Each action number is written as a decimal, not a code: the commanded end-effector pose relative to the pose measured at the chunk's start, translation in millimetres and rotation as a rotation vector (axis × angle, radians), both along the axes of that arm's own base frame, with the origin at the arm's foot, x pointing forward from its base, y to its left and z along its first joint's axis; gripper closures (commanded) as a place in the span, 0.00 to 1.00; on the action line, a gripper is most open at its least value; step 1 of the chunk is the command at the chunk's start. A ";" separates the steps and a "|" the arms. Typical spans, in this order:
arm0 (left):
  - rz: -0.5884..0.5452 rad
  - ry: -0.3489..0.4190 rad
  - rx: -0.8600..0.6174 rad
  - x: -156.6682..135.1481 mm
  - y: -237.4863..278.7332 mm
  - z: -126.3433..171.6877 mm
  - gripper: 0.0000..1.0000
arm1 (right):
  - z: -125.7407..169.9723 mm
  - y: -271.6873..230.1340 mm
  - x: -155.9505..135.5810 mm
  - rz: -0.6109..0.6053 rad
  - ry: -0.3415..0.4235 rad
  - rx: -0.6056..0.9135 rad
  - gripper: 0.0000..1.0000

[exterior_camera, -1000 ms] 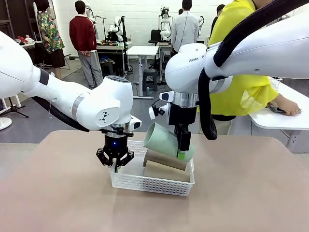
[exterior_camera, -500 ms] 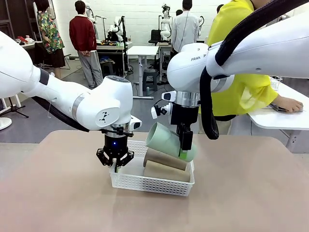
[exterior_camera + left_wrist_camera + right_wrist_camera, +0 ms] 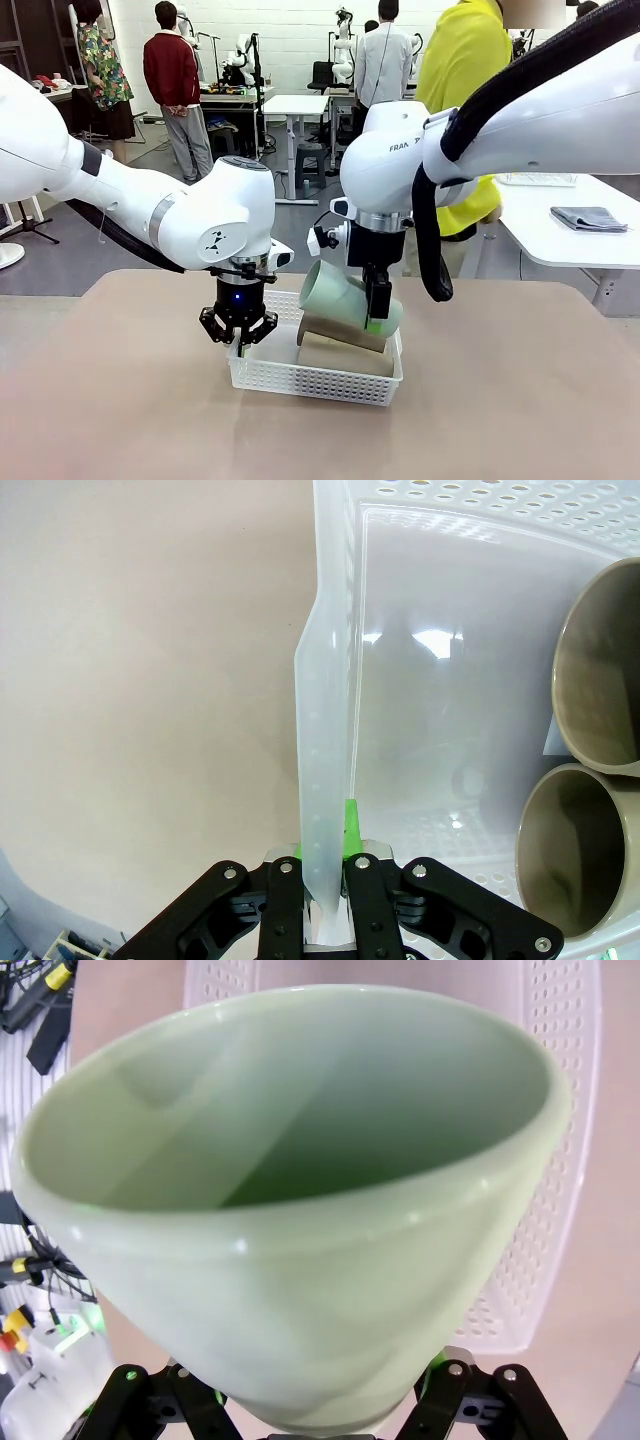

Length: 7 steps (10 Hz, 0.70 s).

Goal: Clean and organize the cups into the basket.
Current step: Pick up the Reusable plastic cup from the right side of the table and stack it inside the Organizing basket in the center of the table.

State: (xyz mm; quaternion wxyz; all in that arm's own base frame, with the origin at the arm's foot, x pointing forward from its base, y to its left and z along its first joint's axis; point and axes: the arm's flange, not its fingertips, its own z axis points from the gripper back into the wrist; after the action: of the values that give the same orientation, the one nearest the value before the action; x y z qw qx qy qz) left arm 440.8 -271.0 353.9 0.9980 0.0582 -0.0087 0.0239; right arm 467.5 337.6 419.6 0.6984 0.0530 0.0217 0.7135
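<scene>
Left gripper pinched tight on the near-left rim of the white mesh basket, green pad half hidden behind the wall in the wrist view. Right gripper clamped around the narrow end of the mint green cup, tilted above two tan-brown cups lying in the basket. Fingertips hard to make out, base of cup cut off at the bottom edge up close.
</scene>
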 end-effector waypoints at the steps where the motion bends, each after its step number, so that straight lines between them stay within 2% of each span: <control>1: -0.007 0.007 0.008 -1.3 2.4 -3.2 1.00 | -9.1 -5.5 -13.7 -0.030 -0.040 -0.037 0.20; 7: -0.007 0.007 0.008 -1.3 2.4 -3.2 1.00 | -43.4 -2.2 -11.4 -0.020 -0.007 -0.019 0.20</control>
State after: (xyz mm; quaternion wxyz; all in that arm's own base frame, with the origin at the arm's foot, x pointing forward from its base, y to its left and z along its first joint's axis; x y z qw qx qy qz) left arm 440.8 -271.0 353.9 0.9980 0.0582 -0.0086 0.0240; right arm 456.9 331.6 384.1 0.7028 0.0508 0.0296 0.7090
